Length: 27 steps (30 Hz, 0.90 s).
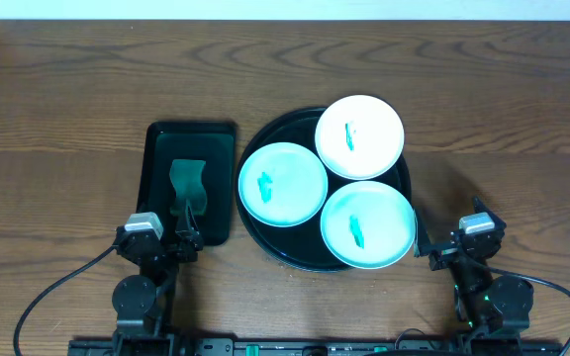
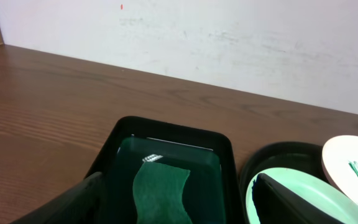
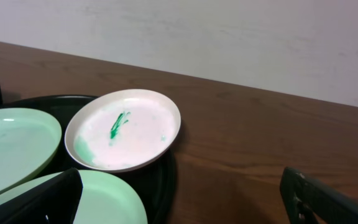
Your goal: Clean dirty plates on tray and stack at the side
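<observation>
Three small round plates lie on the round black tray (image 1: 285,245): a white one (image 1: 360,135) at the back, a pale mint one (image 1: 282,184) at the left, a pale mint one (image 1: 366,225) at the front right. Each has a teal-green smear. My left gripper (image 1: 171,240) is open near the table's front, over the near end of the rectangular tray. My right gripper (image 1: 448,249) is open, just right of the round tray. In the right wrist view the white plate (image 3: 124,129) rests on the tray's rim (image 3: 166,171).
A smaller rectangular black tray (image 1: 156,163) left of the round tray holds a green sponge (image 1: 188,182), also in the left wrist view (image 2: 160,190). A pale wall (image 2: 229,37) runs behind the wooden table (image 1: 67,99).
</observation>
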{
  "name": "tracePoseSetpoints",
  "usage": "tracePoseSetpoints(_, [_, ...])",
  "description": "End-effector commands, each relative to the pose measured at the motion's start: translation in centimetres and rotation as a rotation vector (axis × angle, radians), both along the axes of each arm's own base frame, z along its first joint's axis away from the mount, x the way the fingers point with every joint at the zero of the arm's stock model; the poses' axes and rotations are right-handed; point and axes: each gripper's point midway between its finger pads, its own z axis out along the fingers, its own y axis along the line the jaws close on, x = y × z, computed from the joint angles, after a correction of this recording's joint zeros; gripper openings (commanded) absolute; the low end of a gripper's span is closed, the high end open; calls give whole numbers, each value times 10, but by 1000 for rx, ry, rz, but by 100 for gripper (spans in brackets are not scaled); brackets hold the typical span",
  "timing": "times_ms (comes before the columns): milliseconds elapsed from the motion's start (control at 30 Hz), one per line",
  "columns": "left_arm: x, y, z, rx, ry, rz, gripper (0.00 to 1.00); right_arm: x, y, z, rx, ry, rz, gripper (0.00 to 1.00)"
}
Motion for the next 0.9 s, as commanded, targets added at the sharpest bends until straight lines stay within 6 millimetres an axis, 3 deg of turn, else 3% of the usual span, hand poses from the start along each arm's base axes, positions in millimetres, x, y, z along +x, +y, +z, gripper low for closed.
tracePoseSetpoints(0, [0,0,-17,-1,43,3,75,0,2,1,12,-4,9,99])
tracePoseSetpoints(400, [2,0,8,-7,84,4,75,-2,8,35,101,-100,39,99])
tracePoseSetpoints(667, [27,0,71,-5,169,3,76,-9,11,106,101,-195,62,99])
tracePoseSetpoints(867, [46,-1,107,-1,322,4,76,7,18,135,103,-82,99,99])
